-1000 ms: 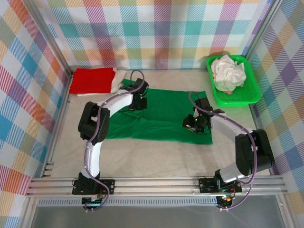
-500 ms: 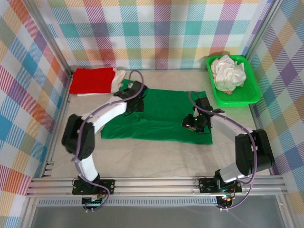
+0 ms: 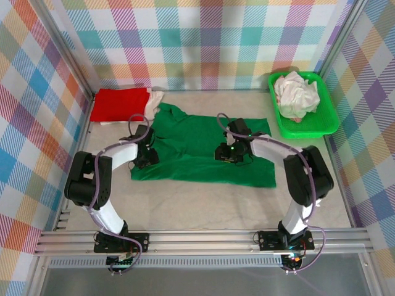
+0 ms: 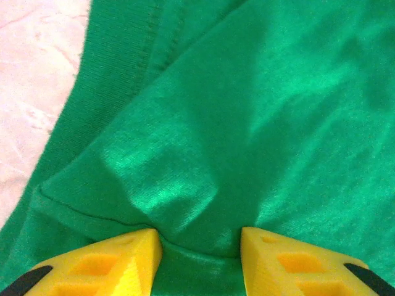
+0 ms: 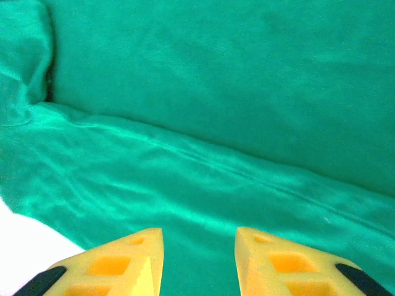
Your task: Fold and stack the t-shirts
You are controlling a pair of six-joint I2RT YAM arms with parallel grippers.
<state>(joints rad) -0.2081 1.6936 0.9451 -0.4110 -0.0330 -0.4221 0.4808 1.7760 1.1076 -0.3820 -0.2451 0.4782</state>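
Atop green t-shirt (image 3: 185,132), left hand (image 4: 200,237), right hand (image 5: 199,234), both parted, half cropped.

Your left gripper (image 3: 145,155) (image 4: 200,242) rests on the spread t-shirt (image 3: 197,145) (image 4: 247,111) at its left edge, and your right gripper (image 3: 225,152) (image 5: 199,246) near its middle. Beyond the left gripper and to its left, the folded t-shirt (image 3: 120,103) lies in the table's (image 3: 203,203) far corner. Beyond the right gripper and to its right stands the tray (image 3: 330,126), with crumpled t-shirts (image 3: 296,92) in it.

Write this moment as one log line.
left fingers: open, on dark green cotton t-shirt | right fingers: open, over same shirt
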